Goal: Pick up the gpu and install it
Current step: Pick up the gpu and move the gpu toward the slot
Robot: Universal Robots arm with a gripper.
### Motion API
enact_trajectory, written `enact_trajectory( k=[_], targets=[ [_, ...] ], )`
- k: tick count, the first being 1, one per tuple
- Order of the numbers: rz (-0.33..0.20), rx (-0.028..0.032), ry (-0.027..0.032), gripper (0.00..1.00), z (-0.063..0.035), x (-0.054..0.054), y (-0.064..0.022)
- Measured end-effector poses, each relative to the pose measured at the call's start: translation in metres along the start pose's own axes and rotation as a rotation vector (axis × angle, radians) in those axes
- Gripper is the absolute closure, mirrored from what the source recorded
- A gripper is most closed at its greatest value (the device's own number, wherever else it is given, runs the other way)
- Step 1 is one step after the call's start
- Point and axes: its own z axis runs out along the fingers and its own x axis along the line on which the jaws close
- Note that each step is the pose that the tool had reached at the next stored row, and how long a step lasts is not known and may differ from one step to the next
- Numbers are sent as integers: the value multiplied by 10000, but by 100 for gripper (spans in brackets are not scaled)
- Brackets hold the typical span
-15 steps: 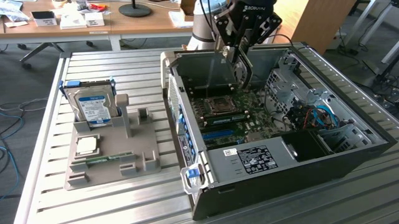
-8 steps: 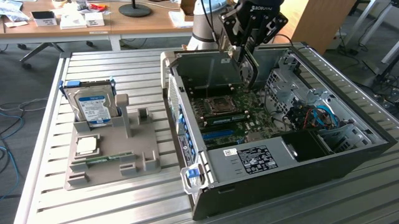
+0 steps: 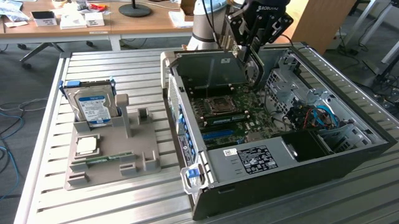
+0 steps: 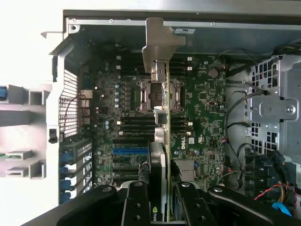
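Exterior view: slatted table (image 3: 44, 186) carrying an open computer case (image 3: 349, 154) and, at the exterior view's left, 1 grey stand (image 3: 112, 161) with a hard drive (image 3: 93, 107). Above the case, gripper (image 3: 251, 44) clamped on the gpu (image 3: 252, 67), hanging edge-down over the motherboard (image 4: 202, 108). Metal bracket (image 4: 157, 44) at the card's far end.

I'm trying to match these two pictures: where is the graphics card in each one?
Exterior view: the gpu hangs from the pincer over the open computer case, toward the picture's top.
Wrist view: the gpu is seen edge-on between the pincer's fingers, over the motherboard, with its silver bracket farthest from the camera.
Shared landmark: the square processor socket.
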Motion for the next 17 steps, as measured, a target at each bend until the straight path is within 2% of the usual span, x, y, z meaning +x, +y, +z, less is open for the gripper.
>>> enact_trajectory(
  k=[10, 17],
  targets=[
    [1, -7, 0, 73, 3, -143, 4],
    [1, -17, 0, 73, 8, -303, 6]
  ],
)
